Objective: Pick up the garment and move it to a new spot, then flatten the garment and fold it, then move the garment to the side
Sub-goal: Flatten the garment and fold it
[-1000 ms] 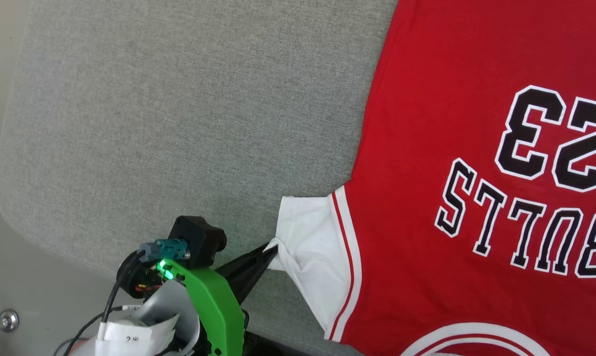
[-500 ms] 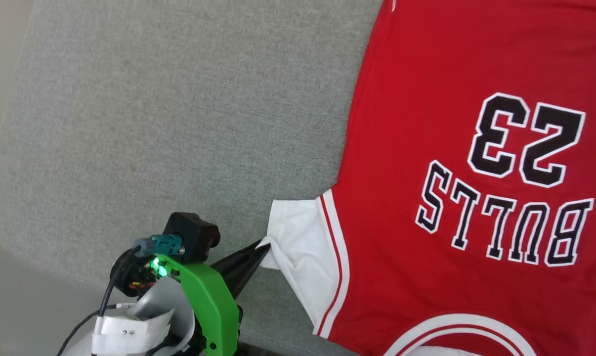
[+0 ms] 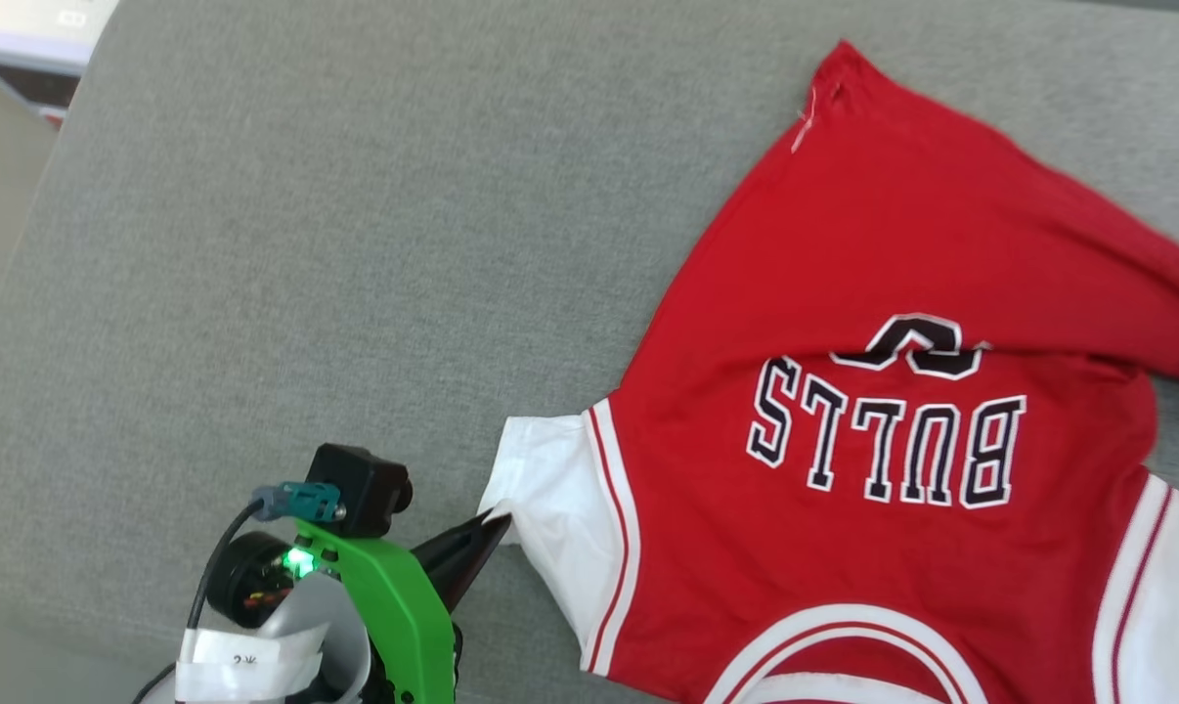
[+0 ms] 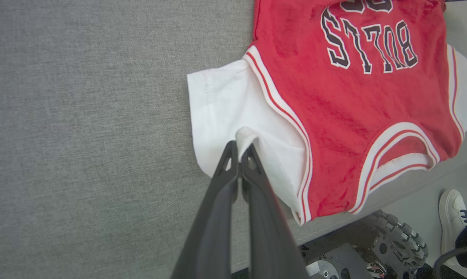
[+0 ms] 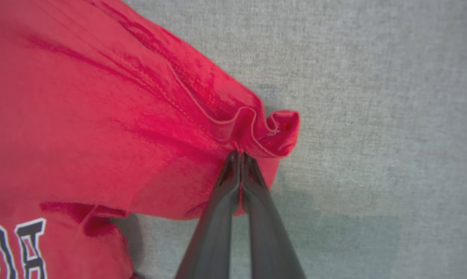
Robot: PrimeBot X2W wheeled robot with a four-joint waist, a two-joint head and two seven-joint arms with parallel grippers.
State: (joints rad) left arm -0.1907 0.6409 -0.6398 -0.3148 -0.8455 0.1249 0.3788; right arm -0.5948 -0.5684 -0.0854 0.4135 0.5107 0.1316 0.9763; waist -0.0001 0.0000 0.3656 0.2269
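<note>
The garment (image 3: 844, 264), a red jersey with white sleeves, lies on the right of the grey fabric surface (image 3: 306, 244). Its far red part is drawn over toward me and covers most of the "23", leaving the lettering (image 3: 888, 440) bare. My left gripper (image 3: 500, 518) is shut on a pinched fold of the white sleeve (image 3: 555, 479). The left wrist view shows that gripper (image 4: 239, 149) closed on the sleeve (image 4: 218, 100). In the right wrist view my right gripper (image 5: 239, 155) is shut on a bunched hem corner (image 5: 272, 131) of the garment (image 5: 82, 116), held above the surface.
The grey surface stretches wide to the left of the garment. A white box (image 3: 32, 24) sits beyond its far left corner. In the left wrist view the near table edge (image 4: 376, 201), my wheeled base (image 4: 396, 240) and a person's white shoe (image 4: 452, 213) show.
The head camera has shifted. The garment's far red part has come over toward the near side and now covers most of the "23". My left gripper still holds the sleeve.
</note>
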